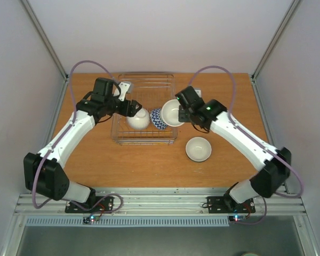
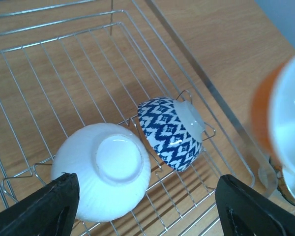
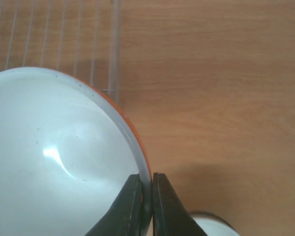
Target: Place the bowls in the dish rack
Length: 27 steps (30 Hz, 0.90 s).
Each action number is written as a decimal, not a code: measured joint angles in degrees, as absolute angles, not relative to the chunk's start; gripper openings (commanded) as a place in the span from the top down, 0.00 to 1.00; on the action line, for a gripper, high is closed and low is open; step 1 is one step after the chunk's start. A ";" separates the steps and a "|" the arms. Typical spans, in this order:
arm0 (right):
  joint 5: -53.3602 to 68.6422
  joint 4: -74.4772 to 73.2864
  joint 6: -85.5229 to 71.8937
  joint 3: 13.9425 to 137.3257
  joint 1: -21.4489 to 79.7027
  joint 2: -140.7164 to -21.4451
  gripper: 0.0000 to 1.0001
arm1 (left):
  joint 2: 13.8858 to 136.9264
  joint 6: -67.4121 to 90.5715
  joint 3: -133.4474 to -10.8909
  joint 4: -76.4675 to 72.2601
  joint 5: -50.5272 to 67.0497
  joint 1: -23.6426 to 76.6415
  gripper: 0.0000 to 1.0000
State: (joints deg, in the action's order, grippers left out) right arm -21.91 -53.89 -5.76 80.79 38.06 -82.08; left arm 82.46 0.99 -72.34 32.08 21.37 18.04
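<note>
A: Progress?

B: 2 bowls in the dish rack point(image 1: 149, 88) already: white bowl point(image 1: 138, 119) and blue zigzag bowl point(image 1: 158, 119). Both are tipped on the tines near the rack's 6 o'clock edge, side by side.

A: Grippers?

B: R gripper point(image 3: 146, 196) pinches the rim of the orange bowl point(image 3: 54, 157). That bowl hangs at the rack's 3 o'clock rail, just beside the zigzag one, not seated yet. L gripper point(image 1: 130, 108) has its fingers spread wide, holding nothing, above the white bowl.

A: What's left?

B: Seat the orange one, then the pale bowl point(image 1: 198, 149) on the table, approx. 4 o'clock of the rack. Can't tell its outside colour. Roughly halfway, I'd say.
</note>
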 measured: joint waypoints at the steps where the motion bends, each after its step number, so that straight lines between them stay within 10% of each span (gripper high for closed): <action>1: -21.34 -52.99 -4.95 82.11 38.24 -84.40 0.99 | 82.13 1.02 -72.40 32.16 21.56 18.04 0.24; 17: -19.03 -47.90 2.57 101.32 44.82 -102.06 0.99 | 81.36 1.48 -72.55 32.73 26.70 19.51 0.24; 24: -20.99 -49.50 4.05 103.77 47.55 -103.20 0.99 | 82.65 1.85 -72.36 32.93 24.73 19.03 0.98; 27: -20.80 -50.78 3.84 103.81 47.83 -103.13 0.99 | 83.33 3.68 -72.27 31.75 21.56 18.55 1.00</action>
